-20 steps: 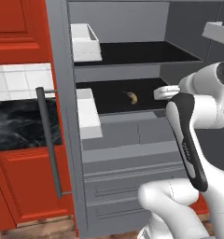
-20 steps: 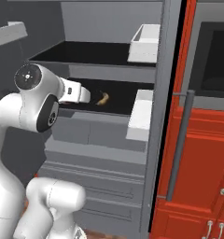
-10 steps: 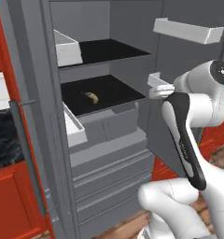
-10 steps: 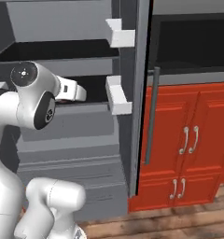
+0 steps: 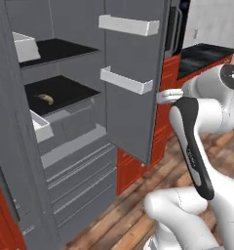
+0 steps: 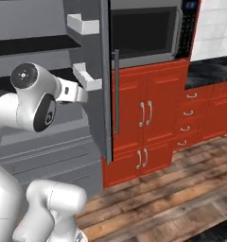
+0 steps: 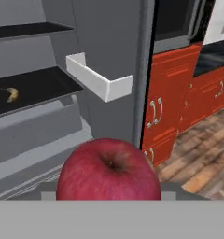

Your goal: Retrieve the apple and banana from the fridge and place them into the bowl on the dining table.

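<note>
Left base view: the banana (image 5: 45, 99) lies on a black shelf inside the open fridge (image 5: 70, 132). Hand view: the apple (image 7: 108, 171) sits clamped in the gripper (image 7: 108, 193), jaws spread wide around it, before the fridge door's white bin (image 7: 97, 82).

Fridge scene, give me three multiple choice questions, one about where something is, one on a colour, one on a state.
1. Where does the banana lie?
A. in a white door bin
B. on a black fridge shelf
C. on the wood floor

2. What colour are the cabinets beside the fridge?
A. red
B. white
C. blue

3. What is the state of the tool?
A. open with nothing in it
B. shut on the banana
C. closed on the apple

Answers: 1 B, it rests on the dark lower shelf. 2 A, red panelled doors show. 3 C, the apple sits right at the tool in the hand view.
</note>
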